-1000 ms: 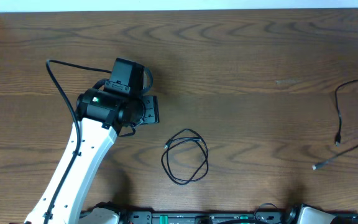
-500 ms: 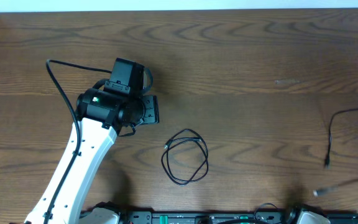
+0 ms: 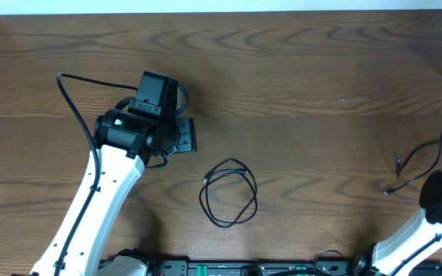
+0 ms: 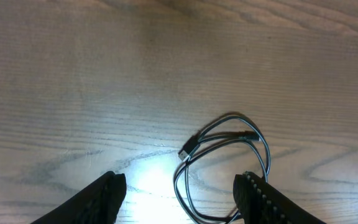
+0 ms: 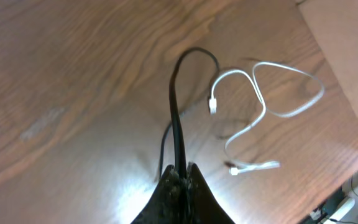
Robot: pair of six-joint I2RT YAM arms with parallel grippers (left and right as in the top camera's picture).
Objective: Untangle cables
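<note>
The right gripper (image 5: 179, 176) pinches a black cable (image 5: 176, 106), raised beside the white cable (image 5: 263, 102) near the edge of the table (image 5: 73, 68). If they snag, a tug could sweep the white one off. The left gripper (image 4: 180, 182) hangs spread near the coiled cable (image 4: 225, 158).

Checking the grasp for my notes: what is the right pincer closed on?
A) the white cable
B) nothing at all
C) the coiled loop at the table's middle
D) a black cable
D: in the right wrist view the right pincer is shut on a black cable that runs out from between its tips, while the white cable lies apart from it on the table.
</note>
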